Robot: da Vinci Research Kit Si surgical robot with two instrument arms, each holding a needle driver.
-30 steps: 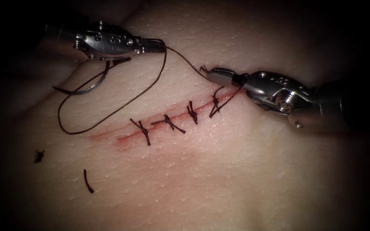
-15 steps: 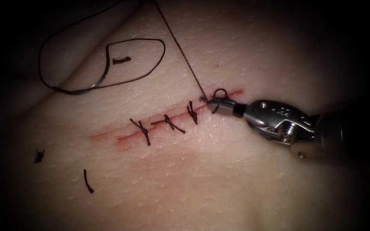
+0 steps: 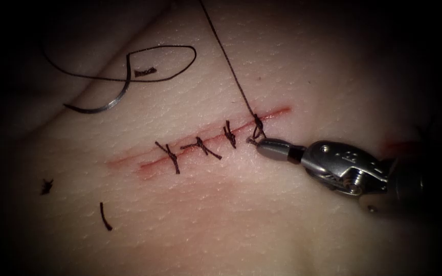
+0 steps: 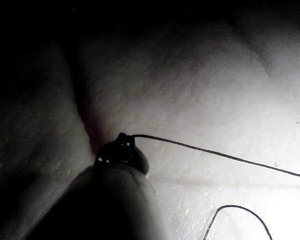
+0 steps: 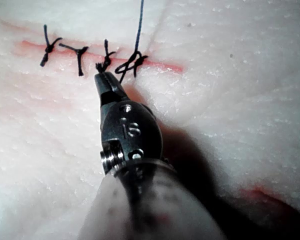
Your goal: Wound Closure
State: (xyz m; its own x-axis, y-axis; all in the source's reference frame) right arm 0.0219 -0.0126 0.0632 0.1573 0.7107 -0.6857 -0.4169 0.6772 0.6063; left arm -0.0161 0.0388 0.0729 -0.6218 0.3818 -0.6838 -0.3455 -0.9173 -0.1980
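Endoscope view showed the right tool nearest, coming in low from the right, its jaws pinched tight on the short frayed end of the thread just below the cut. Beside its tip sat the newest knot, at the right end of 4 stitches crossing the cut in the tissue. From that knot the thread ran taut up and away. Farther off, left of the cut, the needle lay loose on the tissue, held by nothing, not in the tissue. Left wrist view showed the left tool clamped on the thread, jaws closed.
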